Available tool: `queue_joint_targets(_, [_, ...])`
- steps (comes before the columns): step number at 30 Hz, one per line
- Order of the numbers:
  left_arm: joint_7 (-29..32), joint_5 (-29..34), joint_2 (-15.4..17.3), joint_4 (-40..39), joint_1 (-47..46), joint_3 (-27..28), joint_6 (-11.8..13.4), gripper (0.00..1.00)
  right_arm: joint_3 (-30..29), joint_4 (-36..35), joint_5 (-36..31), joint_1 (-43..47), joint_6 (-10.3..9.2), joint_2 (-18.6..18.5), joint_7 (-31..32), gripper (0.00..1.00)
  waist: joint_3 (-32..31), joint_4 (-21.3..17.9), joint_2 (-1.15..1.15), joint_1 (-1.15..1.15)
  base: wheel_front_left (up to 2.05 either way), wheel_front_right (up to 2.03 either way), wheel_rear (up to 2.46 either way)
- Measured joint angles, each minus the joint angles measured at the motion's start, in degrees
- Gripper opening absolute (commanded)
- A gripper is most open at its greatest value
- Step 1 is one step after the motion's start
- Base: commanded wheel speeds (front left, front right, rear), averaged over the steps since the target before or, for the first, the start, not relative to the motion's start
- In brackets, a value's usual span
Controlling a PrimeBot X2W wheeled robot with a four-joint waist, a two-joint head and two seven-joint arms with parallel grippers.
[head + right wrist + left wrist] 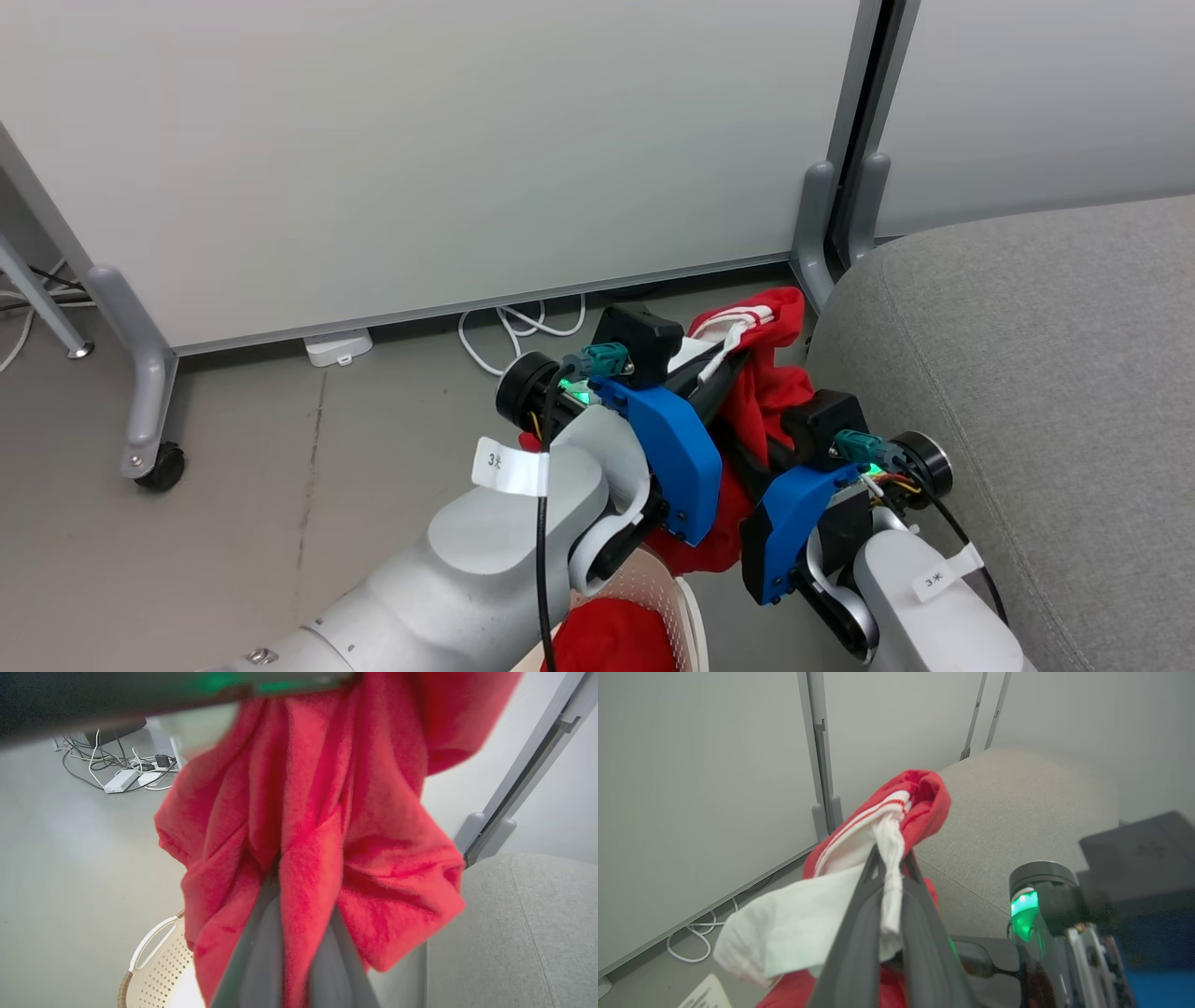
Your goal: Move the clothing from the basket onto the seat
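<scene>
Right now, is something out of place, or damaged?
Nothing damaged. The red garment hangs crumpled in the air beside the seat, pinched by the left fingers and right fingers, its white lining turned out. A white cable lies loose on the floor.

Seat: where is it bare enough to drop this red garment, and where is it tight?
The seat is bare from its rounded corner by the partition post rightward. Crowded: the gap beside the seat's edge, where the left gripper and right gripper hold the clothing near the basket; cables under the partition.
</scene>
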Motion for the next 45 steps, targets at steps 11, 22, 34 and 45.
queue_joint_targets(11, [-0.9,-1.5,0.0,2.1,0.0,-0.4,-0.1,0.00,0.9,0.0,0.3,0.2,0.00,0.0,-0.6,0.00,-0.7,-0.8,0.00,0.00,0.00,0.00,0.00])
queue_joint_targets(22, [-1.6,-2.7,0.0,3.4,-0.2,-0.7,-0.3,0.00,0.8,-0.8,0.0,0.5,0.00,0.0,-1.3,0.00,-0.5,-1.0,0.00,0.00,0.00,0.00,0.00])
queue_joint_targets(34, [-2.7,-3.6,0.0,3.8,-0.5,-1.4,-0.3,0.00,0.7,-1.1,0.1,0.6,0.00,0.0,-1.5,0.00,-0.4,-1.4,0.00,0.00,0.00,0.00,0.00])
queue_joint_targets(45, [-7.0,-3.4,0.0,5.6,-0.6,-1.0,-0.2,1.00,0.3,-1.5,0.0,0.6,0.00,0.0,-1.3,0.00,0.0,-1.9,0.00,0.00,0.00,0.00,0.00])
